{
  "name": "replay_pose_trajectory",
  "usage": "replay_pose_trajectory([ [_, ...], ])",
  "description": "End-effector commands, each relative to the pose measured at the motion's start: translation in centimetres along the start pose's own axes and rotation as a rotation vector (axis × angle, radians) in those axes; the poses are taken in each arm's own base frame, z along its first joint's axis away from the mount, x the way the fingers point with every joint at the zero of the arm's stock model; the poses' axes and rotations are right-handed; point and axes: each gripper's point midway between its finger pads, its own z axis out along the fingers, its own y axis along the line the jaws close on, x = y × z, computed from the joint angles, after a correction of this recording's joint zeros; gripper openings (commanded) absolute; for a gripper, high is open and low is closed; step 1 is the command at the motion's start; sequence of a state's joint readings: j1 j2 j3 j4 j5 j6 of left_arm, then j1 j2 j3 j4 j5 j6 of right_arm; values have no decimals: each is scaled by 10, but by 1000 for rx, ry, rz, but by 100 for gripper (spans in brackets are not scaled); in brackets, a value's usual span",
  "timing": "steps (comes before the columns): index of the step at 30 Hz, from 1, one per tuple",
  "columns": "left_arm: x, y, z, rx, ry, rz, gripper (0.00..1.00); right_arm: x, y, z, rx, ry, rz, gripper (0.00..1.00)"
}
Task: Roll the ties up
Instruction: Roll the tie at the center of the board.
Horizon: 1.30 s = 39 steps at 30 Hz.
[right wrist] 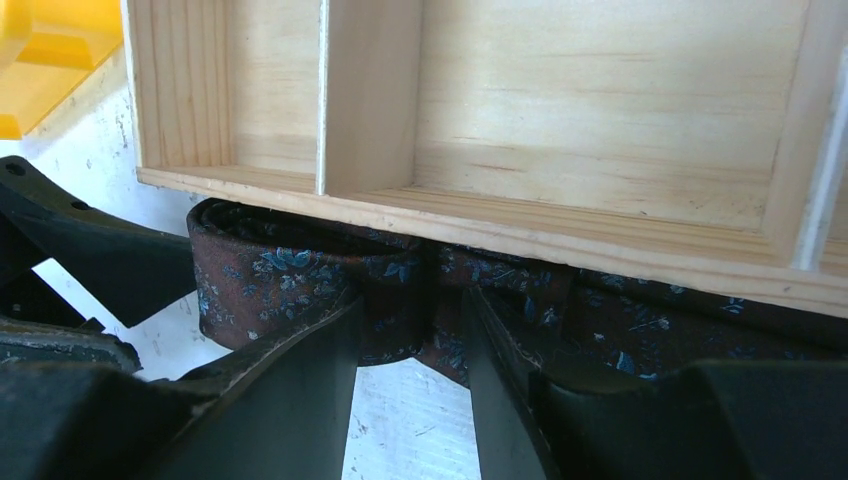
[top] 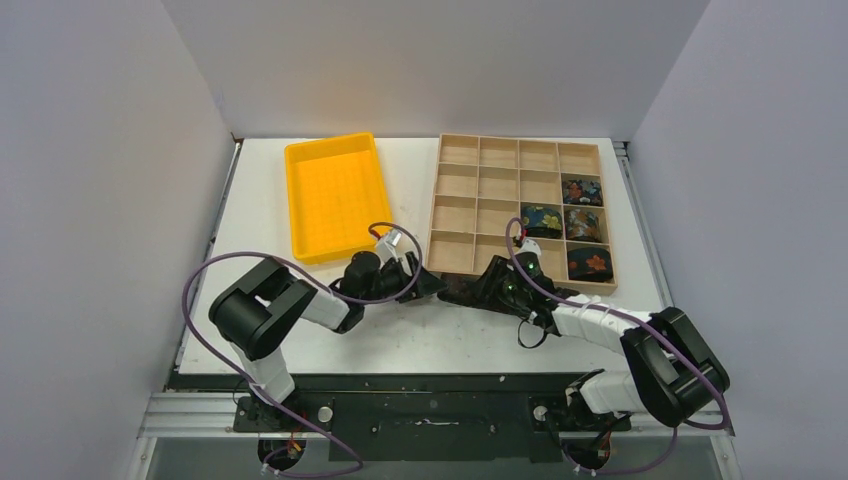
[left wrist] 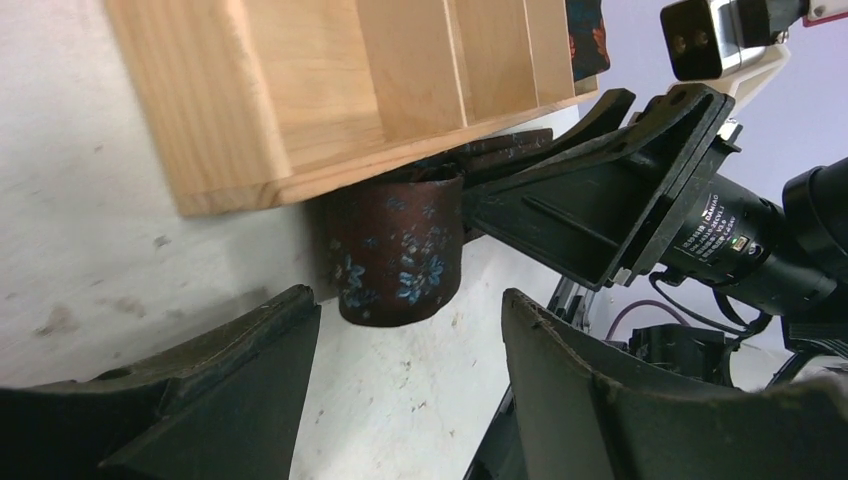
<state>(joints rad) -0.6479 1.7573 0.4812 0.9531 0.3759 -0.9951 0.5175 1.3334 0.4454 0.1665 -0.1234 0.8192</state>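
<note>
Spanning the whole work area, the white desk (top: 400, 340) carries a wooden tray (top: 497, 183) of square cells at the far right and a yellow bin (top: 335, 195) at the far left. Four rolled ties (top: 541, 221) sit in cells along the tray's right side; the other cells visible hold nothing. Both arms reach to the left end of the tray's near wall, where their heads meet almost nose to nose. The tie (left wrist: 395, 250) in hand, dark reddish-brown with small blue flowers, stands on the desk as a loose coil hard against that wall, its tail running off to the right along the wood. Whether any fabric lies beneath the tray cannot be told. The right gripper (right wrist: 412, 300) is closing its jaws on a fold of this tie beside the coil. The left gripper (left wrist: 408, 305) has its jaws released, spread wide just short of the coil and touching nothing. Judged risks: the coil is slack and may spring open if the right jaws let go before the left ones close; fabric wedged at the wall may snag and drag the tray; the two heads are close enough to strike each other.
</note>
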Motion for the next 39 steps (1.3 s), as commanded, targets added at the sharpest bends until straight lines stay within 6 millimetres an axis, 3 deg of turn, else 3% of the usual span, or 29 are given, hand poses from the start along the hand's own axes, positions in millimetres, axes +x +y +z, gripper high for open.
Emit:
replay_pose_trajectory([
  [1, -1, -9, 18, -15, 24, 99, 64, 1, -6, 2, -2, -2, -19, 41],
  [13, 11, 13, 36, -169, 98, 139, 63, 6, -15, 1, -8, 12, -31, 40],
  [21, 17, 9, 44, -124, 125, 49, 63, 8, -18, 0, -8, 13, -47, 39],
  [30, 26, 2, 46, -52, 140, -67, 53, 9, -22, -3, -5, 2, -70, 38],
  [32, 28, 1, 46, -42, 142, -78, 48, 9, -22, -3, -4, 1, -71, 38],
  [39, 30, 0, 40, -36, 138, -73, 15, 8, -15, -5, -33, 1, -68, 39],
])
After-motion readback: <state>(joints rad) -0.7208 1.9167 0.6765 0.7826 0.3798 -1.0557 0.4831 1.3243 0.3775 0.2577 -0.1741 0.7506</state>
